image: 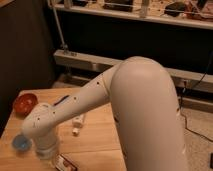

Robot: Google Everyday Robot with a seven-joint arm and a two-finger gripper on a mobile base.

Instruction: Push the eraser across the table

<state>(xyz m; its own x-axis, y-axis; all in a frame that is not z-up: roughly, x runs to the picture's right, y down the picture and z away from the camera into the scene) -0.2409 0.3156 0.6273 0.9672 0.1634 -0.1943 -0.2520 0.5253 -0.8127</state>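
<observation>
Looking at the near-left part of the counter [95,142], we've got the wrist [46,146] pointing straight down. The tool hangs under it, pretty much lost at the near edge of the shot, and it's pinched shut. The eraser [67,162] lies flat on the counter just right of the wrist, maybe touching, but we can't say for sure. Only part of it shows, but its long axis seems to run diagonally, far-left to near-right. We reckon the tool is raised well above the counter. The bottle [78,122] sits farther back and the bowl [25,103] is way off far-left.
</observation>
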